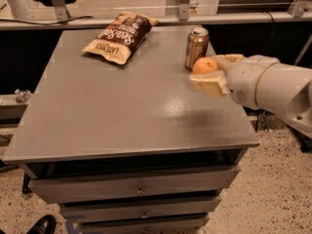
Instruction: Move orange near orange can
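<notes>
My gripper (212, 72), right of centre, pinches the orange (204, 66) above the table (122, 111), just in front of the orange can (196, 47) (upper right): the carry looks nearly done, with lowering and release left.

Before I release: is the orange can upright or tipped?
Upright: the orange can stands silver top up; the gripper, beside it, holds the orange.

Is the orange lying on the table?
No, the hand, at the right over the table, holds the orange in the air beside the orange can.
</notes>
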`<action>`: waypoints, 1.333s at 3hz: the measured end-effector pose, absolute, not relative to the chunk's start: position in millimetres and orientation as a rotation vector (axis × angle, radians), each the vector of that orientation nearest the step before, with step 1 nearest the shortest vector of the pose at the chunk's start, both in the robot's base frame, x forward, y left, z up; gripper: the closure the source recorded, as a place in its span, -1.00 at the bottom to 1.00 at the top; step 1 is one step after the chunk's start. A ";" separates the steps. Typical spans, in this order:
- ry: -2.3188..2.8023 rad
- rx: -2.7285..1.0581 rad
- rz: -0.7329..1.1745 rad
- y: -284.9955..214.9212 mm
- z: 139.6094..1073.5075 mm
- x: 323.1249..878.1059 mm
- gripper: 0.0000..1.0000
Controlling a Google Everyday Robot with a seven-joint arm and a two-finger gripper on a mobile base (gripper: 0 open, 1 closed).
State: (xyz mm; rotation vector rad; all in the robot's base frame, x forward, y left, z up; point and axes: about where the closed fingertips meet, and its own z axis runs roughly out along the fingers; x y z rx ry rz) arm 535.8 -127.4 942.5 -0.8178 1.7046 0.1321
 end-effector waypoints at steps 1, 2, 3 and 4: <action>1.743 -0.761 0.069 -174.3 935.4 565.9 1.00; 1.785 -0.718 0.042 -207.1 920.2 598.6 1.00; 1.809 -0.674 0.050 -224.7 905.2 627.0 1.00; 1.818 -0.656 0.095 -221.2 891.4 648.5 1.00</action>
